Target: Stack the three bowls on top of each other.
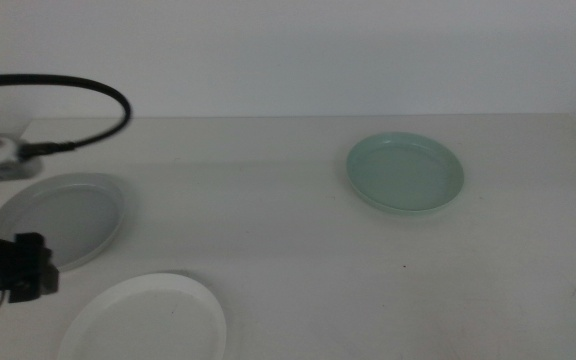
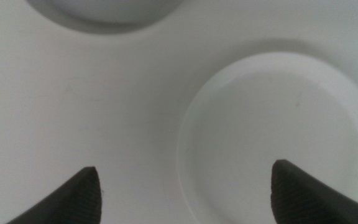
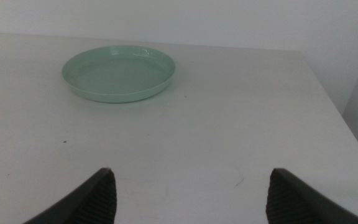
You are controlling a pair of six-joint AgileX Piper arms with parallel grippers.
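White bowl (image 1: 146, 320) is seen nearest, front left on pale table (image 1: 288, 240); grey bowl (image 1: 60, 217) behind it, mint bowl (image 1: 405, 173) far right. White wall behind. Left gripper (image 2: 185, 193) is spread wide above white bowl's rim; right gripper (image 3: 191, 196) is spread, empty, well short of mint bowl.

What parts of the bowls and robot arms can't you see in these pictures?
- White bowl: near rim cut off by the middle view's bottom edge.
- Grey bowl: mostly cut off in the left wrist view.
- Left gripper: partly cut off by the middle view's left edge.
- Right gripper: absent from the middle view.
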